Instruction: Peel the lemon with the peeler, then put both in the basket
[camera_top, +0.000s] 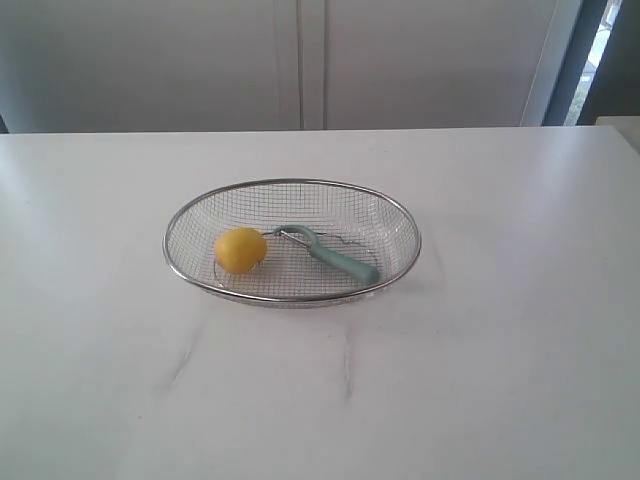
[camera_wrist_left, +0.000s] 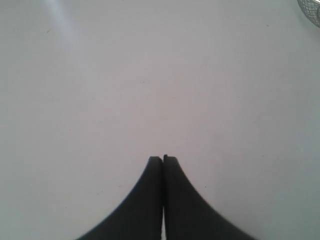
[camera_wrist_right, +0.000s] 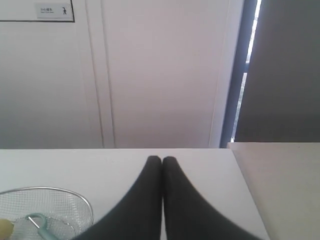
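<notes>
The yellow lemon (camera_top: 240, 250) lies inside the wire-mesh basket (camera_top: 405, 217) on its left side. Beside it, also in the basket, lies the teal peeler (camera_top: 335, 256), its looped head toward the lemon. Neither arm shows in the exterior view. In the left wrist view my left gripper (camera_wrist_left: 163, 159) is shut and empty over bare white table, with a sliver of the basket (camera_wrist_left: 311, 11) at the frame's corner. My right gripper (camera_wrist_right: 162, 159) is shut and empty too, apart from the basket (camera_wrist_right: 82, 202); the peeler (camera_wrist_right: 39, 224) and a bit of the lemon (camera_wrist_right: 4, 228) show inside it.
The white table (camera_top: 500, 380) stretches around the basket, with faint grey streaks in front of it. White cabinet doors (camera_top: 300, 60) stand behind the table's far edge. A second pale surface (camera_wrist_right: 285, 185) adjoins the table on the right.
</notes>
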